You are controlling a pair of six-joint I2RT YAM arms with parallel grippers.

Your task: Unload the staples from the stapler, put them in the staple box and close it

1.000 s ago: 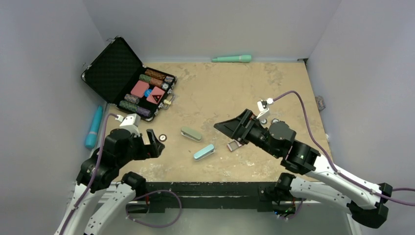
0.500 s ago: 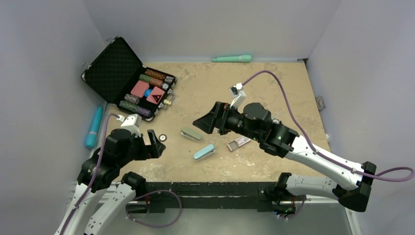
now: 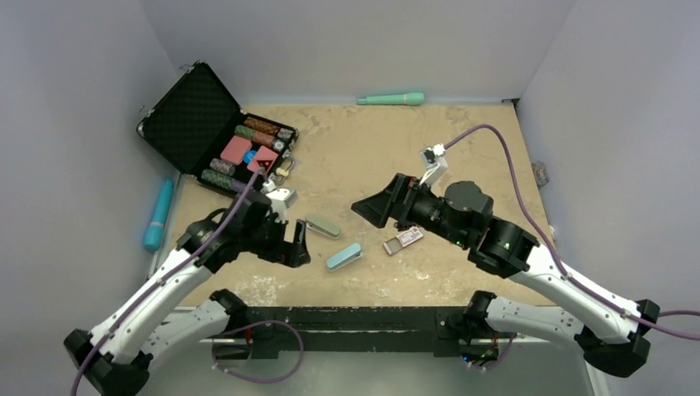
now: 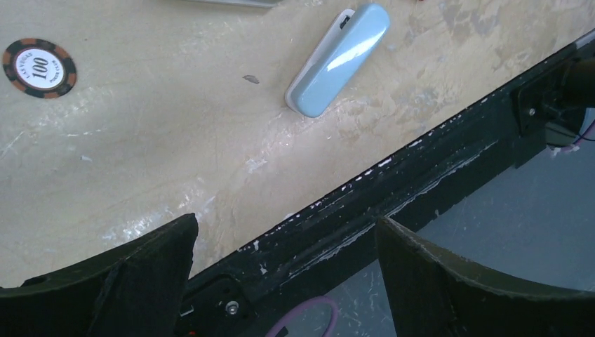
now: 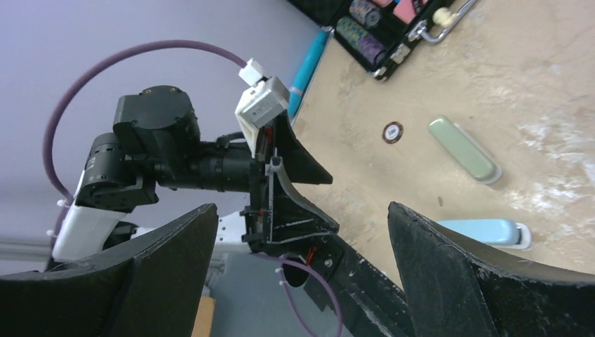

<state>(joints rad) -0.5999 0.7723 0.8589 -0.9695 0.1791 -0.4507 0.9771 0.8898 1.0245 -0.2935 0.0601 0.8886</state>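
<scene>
Top external view shows the left arm reached out over the surface (image 3: 462,132), where half a second ago it sat a little further left; the left gripper (image 3: 297,245) now hangs just left of the light blue stapler (image 3: 343,256), apart from it. The right gripper (image 3: 369,208) has pulled back to the right, away from the sage-green stapler (image 3: 322,225), and hovers near a small pinkish box (image 3: 403,239); both staplers and the box lie where they were.

Left wrist view has its fingers (image 4: 140,274) spread wide and empty; the light blue stapler lies flat ahead of them near the surface's black front edge (image 4: 393,182), with a poker chip (image 4: 38,67) marked 100 off to one side; in the top view the left arm hides that chip. Right wrist view likewise shows its fingers (image 5: 456,281) wide apart, holding nothing.

At the far left an open black case (image 3: 186,111) rests with its lid tilted back; in it lie rows of chips (image 3: 262,125) and pink and red plaques (image 3: 238,149). A teal microphone-shaped object lies along the far wall; a blue tube (image 3: 158,213) lies off the surface's left edge.
</scene>
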